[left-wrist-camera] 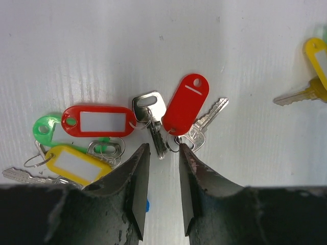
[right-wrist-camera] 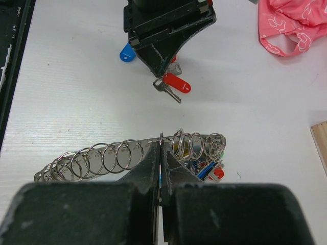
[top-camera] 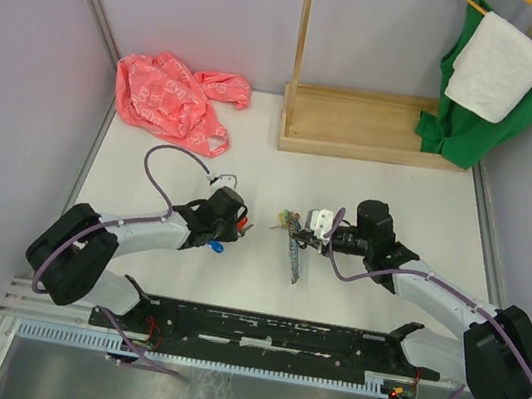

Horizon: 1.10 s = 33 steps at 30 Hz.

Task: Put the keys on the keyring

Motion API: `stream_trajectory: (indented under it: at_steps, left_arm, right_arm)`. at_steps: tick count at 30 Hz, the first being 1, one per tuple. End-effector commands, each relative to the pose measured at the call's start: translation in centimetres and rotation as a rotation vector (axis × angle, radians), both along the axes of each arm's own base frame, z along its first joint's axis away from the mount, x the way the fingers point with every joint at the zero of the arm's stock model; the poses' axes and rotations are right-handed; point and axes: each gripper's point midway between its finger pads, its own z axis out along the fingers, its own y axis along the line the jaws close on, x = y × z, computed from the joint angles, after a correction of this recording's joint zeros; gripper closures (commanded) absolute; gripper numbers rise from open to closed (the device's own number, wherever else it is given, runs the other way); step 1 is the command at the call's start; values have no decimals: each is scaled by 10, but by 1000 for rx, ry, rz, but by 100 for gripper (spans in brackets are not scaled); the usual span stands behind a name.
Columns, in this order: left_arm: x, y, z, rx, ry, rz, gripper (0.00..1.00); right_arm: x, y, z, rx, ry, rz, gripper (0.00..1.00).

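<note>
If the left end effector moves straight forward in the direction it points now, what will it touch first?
Most likely the small split ring joining the slanted red tag to its silver key, which lies just ahead of the left end effector. Depth is hard to judge, so it may touch the table there instead.

Overhead camera looks down; close wrist views seemingly share the keys (left-wrist-camera: 186, 104)

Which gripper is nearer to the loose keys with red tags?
Left. The left gripper hangs right over the red-tagged keys, jaws apart. The right gripper is off to the side, away from them, shut on the keyring.
</note>
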Motion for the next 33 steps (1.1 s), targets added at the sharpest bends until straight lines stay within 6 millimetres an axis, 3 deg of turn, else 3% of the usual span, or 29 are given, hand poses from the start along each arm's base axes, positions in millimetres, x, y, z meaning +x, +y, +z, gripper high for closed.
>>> stream_trajectory:
  at_steps: [1,15,24,33]
  left_arm:
    - [21,-16,15,-83,-47,37,64]
    - [26,-22,15,-90,-44,25,77]
    - [28,-18,17,-57,-60,15,97]
    - [12,-10,34,-12,-4,-39,97]
  right_arm:
    - [-1,2,8,14,-8,15,99]
    - [0,2,7,10,-5,10,99]
    - [0,1,8,13,-9,8,99]
    - [-1,0,10,17,-17,6,99]
